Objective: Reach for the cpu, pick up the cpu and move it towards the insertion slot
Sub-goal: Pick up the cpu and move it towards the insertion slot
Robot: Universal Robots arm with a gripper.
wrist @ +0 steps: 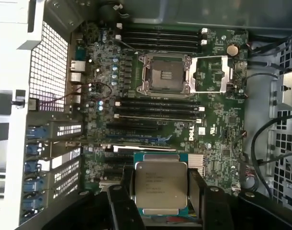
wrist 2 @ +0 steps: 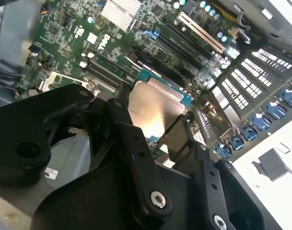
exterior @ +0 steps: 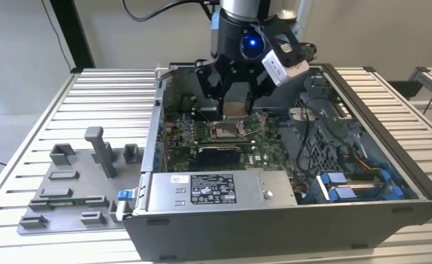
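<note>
Gripper (wrist: 161, 199) clamped on the cpu (wrist: 161, 188) by two opposite edges, held level above the green motherboard (wrist: 218, 143) inside the computer case (exterior: 362, 214). Insertion slot (wrist: 165, 74) uncovered, well apart from the chip.

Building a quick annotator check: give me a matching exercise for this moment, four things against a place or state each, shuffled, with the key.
Things:
1. silvery square cpu chip
2. metal-framed square insertion slot
3. grey plastic fixture plate with upright blocks
4. black two-finger gripper

Places or states:
A. empty, retention frame swung open
B. on the slatted table outside the case
C. clamped between two black fingers
D. above the green motherboard, shut on a chip

Pairs: 1-C, 2-A, 3-B, 4-D
</note>
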